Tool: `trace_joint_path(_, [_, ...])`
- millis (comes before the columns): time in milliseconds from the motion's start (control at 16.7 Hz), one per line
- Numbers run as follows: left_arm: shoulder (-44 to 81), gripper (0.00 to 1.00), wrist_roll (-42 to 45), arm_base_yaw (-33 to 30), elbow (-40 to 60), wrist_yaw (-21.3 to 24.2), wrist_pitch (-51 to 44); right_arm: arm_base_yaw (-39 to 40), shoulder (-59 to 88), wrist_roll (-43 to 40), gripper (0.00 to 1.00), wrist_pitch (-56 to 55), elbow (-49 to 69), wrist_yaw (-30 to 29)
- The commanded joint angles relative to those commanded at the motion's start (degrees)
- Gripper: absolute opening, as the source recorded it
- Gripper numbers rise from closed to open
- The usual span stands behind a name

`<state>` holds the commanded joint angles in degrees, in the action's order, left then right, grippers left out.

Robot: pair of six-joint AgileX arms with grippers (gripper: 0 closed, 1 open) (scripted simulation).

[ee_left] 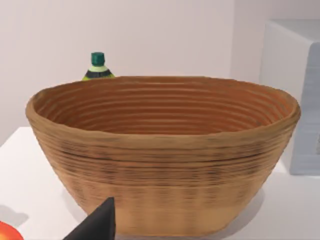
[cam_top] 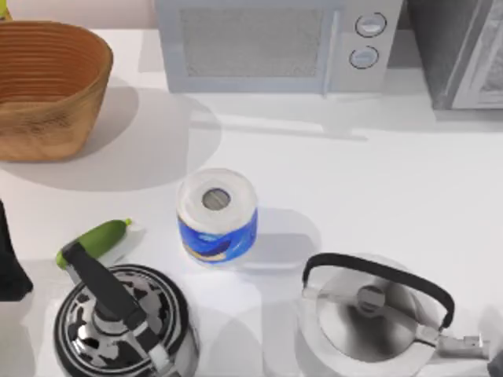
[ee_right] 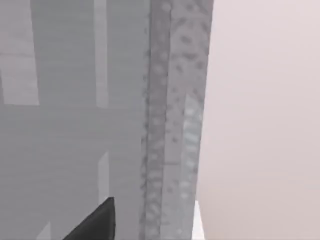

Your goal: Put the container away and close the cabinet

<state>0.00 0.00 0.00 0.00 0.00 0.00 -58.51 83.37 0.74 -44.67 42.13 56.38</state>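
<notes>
Red is glimpsed beside the left gripper (ee_left: 97,222), before the basket (ee_left: 160,150), perhaps the can (ee_left: 4,234), judged not yet grasped; the cabinet (ee_right: 75,100) is faced by the right gripper (ee_right: 97,220); neither grip can be told.

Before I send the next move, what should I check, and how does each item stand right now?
1. Where the can is: cannot tell; a red sliver at the left wrist view's edge is too cropped to name.
2. Left gripper aimed at the can: not ok; it faces the basket.
3. Right gripper near the cabinet: ok; it faces a grey panel close up.
4. Cabinet open: cannot tell.
5. Paper roll upright mid-table: ok.
</notes>
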Motion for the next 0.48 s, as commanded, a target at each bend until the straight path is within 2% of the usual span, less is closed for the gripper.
trace_joint_path(480, [0.00,1.00,0.00,0.00,0.00,0.00,0.00,0.02,-4.72,-0.12,1.00,37.68,32.87,0.40])
